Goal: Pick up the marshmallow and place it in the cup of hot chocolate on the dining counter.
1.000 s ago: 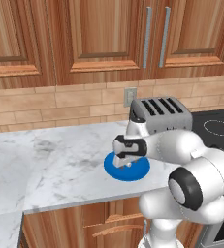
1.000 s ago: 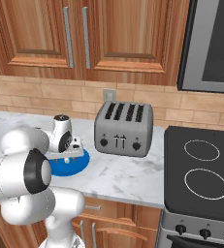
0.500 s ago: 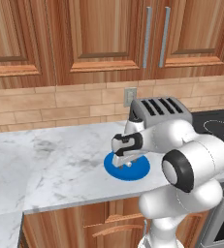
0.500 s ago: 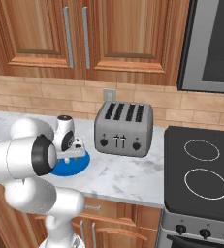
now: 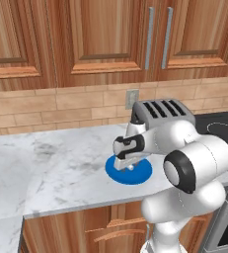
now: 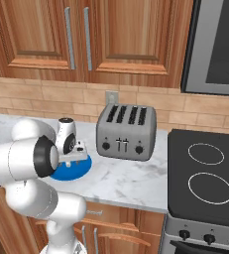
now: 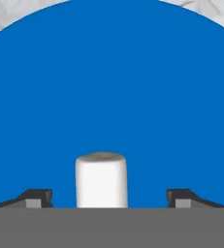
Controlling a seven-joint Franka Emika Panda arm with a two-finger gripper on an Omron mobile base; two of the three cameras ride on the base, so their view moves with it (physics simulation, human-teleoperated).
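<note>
Over the blue plate, the gripper hangs low, jaws apart either side of the marshmallow, poised to pinch it.

Both base views flank the blue plate; hand view looks closely down onto it.

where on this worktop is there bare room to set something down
The widest free patch is the white marbled worktop left of the round blue plate, running to the brick backsplash. A narrower strip lies in front of the silver four-slot toaster, before the black stovetop. The plate is crowded: small white marshmallow between the open hand.
</note>
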